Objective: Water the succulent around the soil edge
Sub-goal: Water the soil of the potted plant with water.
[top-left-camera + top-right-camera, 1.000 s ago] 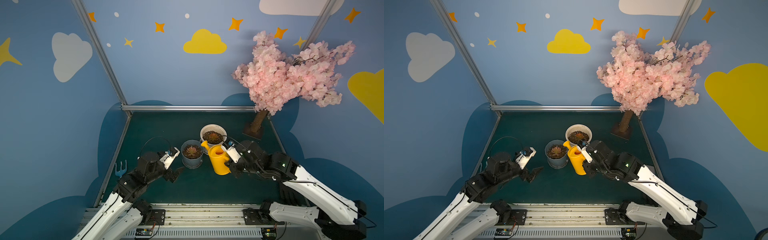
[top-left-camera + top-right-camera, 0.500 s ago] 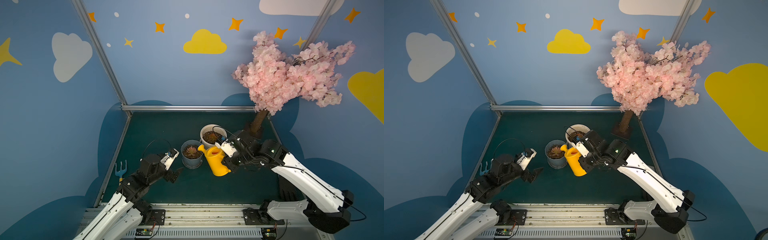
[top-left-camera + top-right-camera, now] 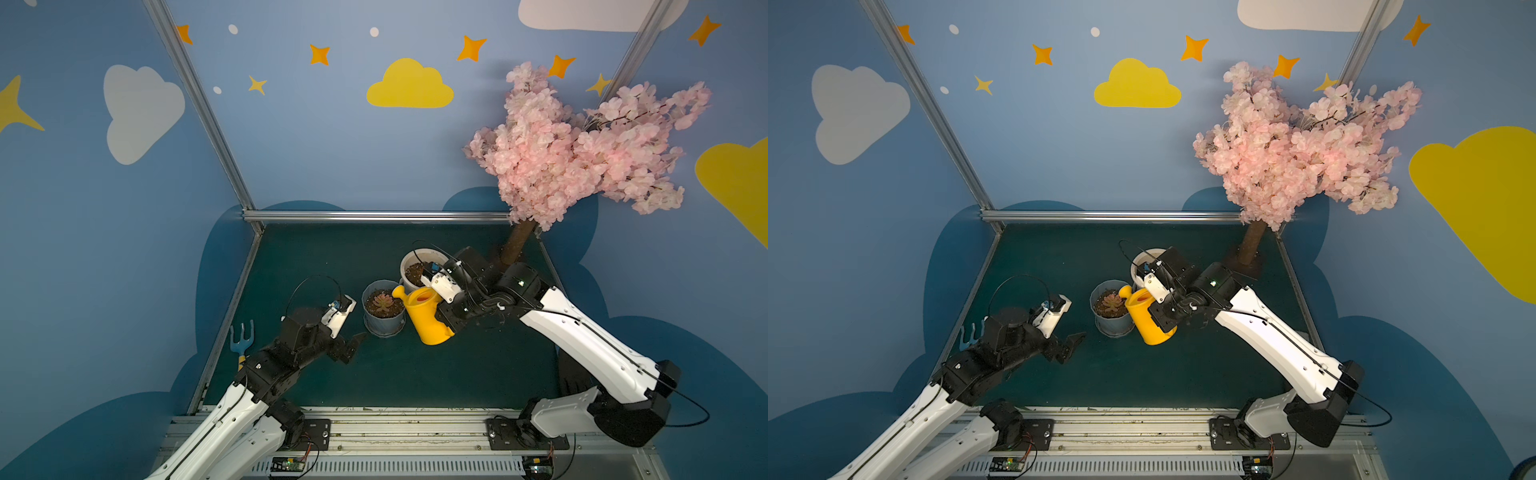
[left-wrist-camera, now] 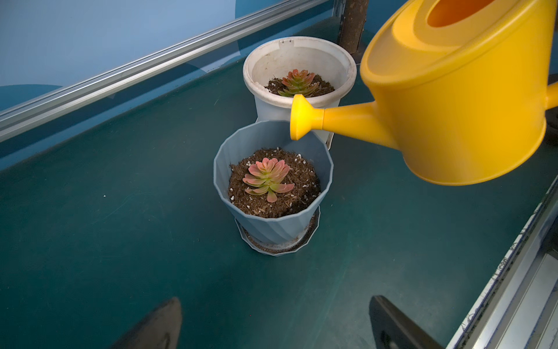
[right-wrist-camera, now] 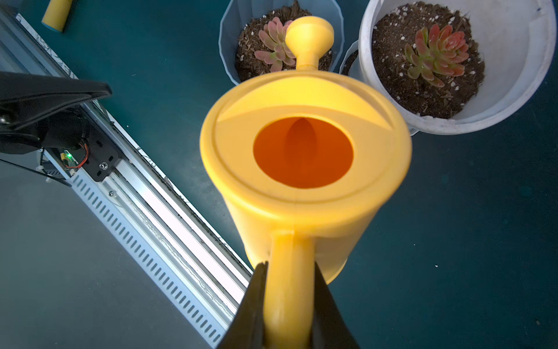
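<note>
Dark green matting [image 3: 374,374] lies between cloud-painted walls [image 3: 311,145]. The succulent [image 4: 267,178] sits at centre in the blue pot [image 3: 383,322], with a white pot [image 4: 299,39] just behind it to the right. The right gripper [image 5: 288,267] is clamped tight on the handle of the yellow watering can [image 3: 428,320], which tips left so that its spout [image 4: 299,116] hangs over the blue pot's far-right rim. No water shows and the soil [image 4: 299,196] looks dry, so I judge that pouring has barely begun and the whole edge is left. The left gripper [image 4: 274,305] waits near-left, spread wide and empty. Compared with a second ago, the can leans further, its spout has crept left, and the right wrist sits farther back.
</note>
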Robot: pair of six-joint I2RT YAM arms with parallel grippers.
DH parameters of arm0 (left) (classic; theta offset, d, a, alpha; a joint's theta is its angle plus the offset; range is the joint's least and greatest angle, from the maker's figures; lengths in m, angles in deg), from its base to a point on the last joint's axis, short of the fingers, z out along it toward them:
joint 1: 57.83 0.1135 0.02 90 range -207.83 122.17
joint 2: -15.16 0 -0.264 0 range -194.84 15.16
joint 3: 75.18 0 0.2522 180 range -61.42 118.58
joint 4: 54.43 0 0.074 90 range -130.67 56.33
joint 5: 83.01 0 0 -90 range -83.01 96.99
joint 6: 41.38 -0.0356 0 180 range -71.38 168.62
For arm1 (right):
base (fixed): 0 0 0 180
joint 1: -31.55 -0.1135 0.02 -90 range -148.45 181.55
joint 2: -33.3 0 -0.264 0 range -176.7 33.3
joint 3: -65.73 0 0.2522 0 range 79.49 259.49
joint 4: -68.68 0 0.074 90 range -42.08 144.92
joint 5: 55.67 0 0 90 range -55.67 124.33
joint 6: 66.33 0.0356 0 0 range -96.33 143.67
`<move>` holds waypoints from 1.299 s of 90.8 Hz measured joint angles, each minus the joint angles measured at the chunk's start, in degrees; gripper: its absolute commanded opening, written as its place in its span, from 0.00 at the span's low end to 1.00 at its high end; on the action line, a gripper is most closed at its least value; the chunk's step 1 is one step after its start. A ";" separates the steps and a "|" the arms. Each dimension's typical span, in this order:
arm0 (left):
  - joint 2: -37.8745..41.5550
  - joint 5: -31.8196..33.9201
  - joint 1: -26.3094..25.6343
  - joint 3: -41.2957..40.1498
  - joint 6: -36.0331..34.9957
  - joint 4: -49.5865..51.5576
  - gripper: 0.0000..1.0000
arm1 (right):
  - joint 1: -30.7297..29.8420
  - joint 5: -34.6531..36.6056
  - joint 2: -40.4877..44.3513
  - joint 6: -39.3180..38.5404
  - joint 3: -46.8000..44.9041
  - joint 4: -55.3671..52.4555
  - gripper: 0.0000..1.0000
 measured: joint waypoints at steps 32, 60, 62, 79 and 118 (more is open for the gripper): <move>-0.20 0.59 0.39 0.00 0.37 -0.17 1.00 | 1.18 -1.16 -4.37 -0.79 4.20 -1.33 0.00; -0.52 1.07 0.76 -0.07 1.16 -0.22 1.00 | 2.19 -2.62 -7.56 -0.92 6.67 -2.21 0.00; -0.55 1.07 0.76 -0.07 1.18 -0.22 1.00 | 2.23 -2.75 -7.74 -0.94 6.88 -2.25 0.00; -0.57 1.05 0.79 -0.07 1.36 -0.22 1.00 | 2.58 -4.11 -9.68 -1.07 8.87 -2.56 0.00; -0.33 0.83 0.83 -0.07 1.40 -0.22 1.00 | 3.28 -6.78 -14.25 -2.08 14.03 -3.78 0.00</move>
